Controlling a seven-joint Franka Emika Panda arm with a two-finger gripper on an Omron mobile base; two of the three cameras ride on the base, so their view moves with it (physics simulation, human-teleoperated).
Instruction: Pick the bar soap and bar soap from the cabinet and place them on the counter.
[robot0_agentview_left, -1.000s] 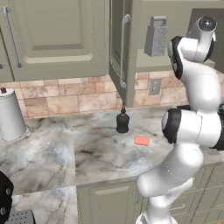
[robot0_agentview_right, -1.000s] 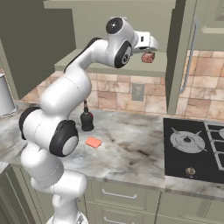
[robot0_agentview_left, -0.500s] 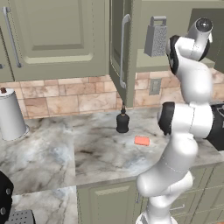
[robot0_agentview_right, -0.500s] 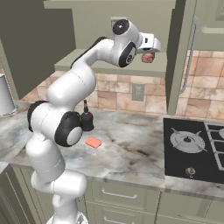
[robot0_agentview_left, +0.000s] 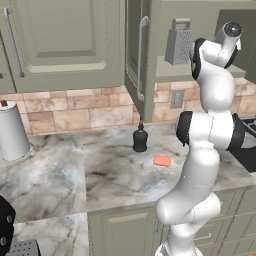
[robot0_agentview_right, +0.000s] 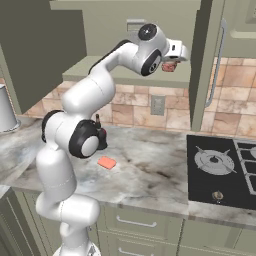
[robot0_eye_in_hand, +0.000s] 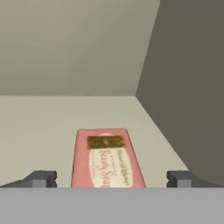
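Pink-red wrapped bar soap (robot0_eye_in_hand: 107, 158) lies flat on the cabinet shelf (robot0_eye_in_hand: 39, 131), straight ahead between the wide-open fingertips (robot0_eye_in_hand: 41, 178) of the gripper (robot0_eye_in_hand: 111, 179); nothing is held. From the right base view the gripper (robot0_agentview_right: 176, 53) is reaching into the cabinet (robot0_agentview_right: 145, 30) with the soap (robot0_agentview_right: 169, 67) just past it. Risks, judged: fingers close too early or too high and skid off the low flat bar, pushing it deeper toward the back wall; wrapper likely slick, so a shallow pinch may drop it on lift-out; wrist could clip the open cabinet door (robot0_agentview_right: 207, 60) on retreat. Salmon-orange bar soap (robot0_agentview_left: 161, 160) already sits on the counter (robot0_agentview_left: 75, 170), near the black bottle (robot0_agentview_left: 140, 139). Counter is veined marble. Farther off: paper towel roll (robot0_agentview_left: 12, 132), grater (robot0_agentview_left: 178, 42) on the shelf, stove top (robot0_agentview_right: 222, 167), brick backsplash (robot0_agentview_left: 75, 107).
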